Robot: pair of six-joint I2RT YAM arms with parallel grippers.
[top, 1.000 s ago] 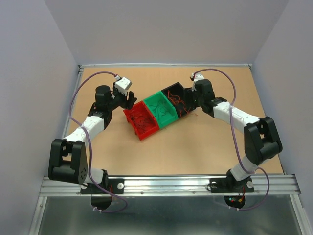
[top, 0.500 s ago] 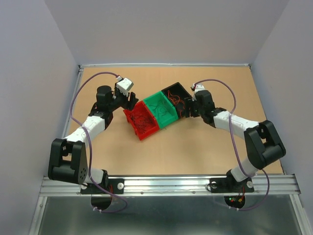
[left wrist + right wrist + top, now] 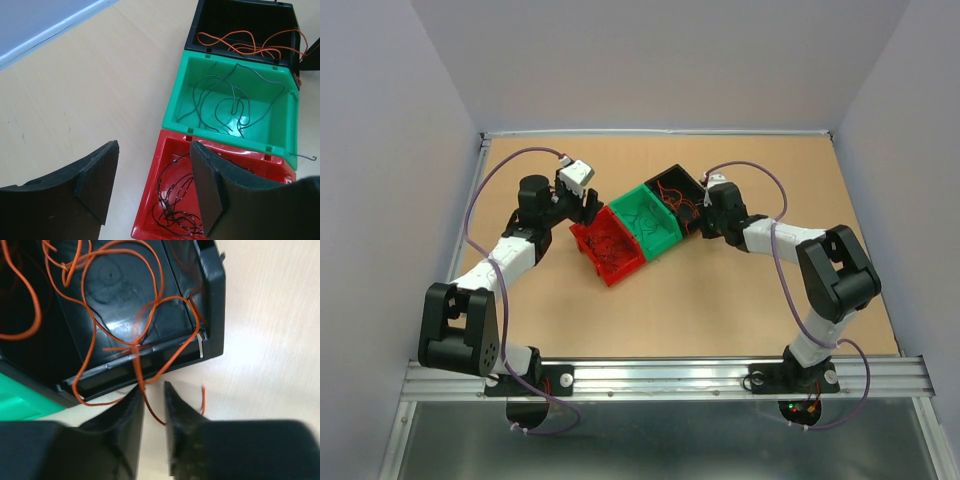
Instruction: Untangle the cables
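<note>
Three bins stand in a diagonal row: red (image 3: 608, 247), green (image 3: 648, 220), black (image 3: 677, 190). Thin black wires (image 3: 172, 200) lie in the red bin (image 3: 150, 200), grey wires (image 3: 225, 100) in the green bin (image 3: 175, 107), orange wires (image 3: 240, 42) in the black bin (image 3: 200, 25). My left gripper (image 3: 585, 205) (image 3: 154, 150) is wide open and empty over the red bin's far corner. My right gripper (image 3: 704, 215) (image 3: 152, 387) is at the black bin's outer wall (image 3: 210, 300). Its jaws stand a narrow gap apart. An orange wire (image 3: 150, 405) trails out of the bin and runs between them.
Beige tabletop (image 3: 720, 300) lies around the bins, walled at the back and sides. A grey wire end (image 3: 305, 157) hooks over the green bin's rim. A short orange wire end (image 3: 203, 400) lies on the table beside my right fingers.
My right gripper has moved down, up against the black bin, and its elbow has folded in. The bins have shifted slightly left. My left arm has hardly moved.
</note>
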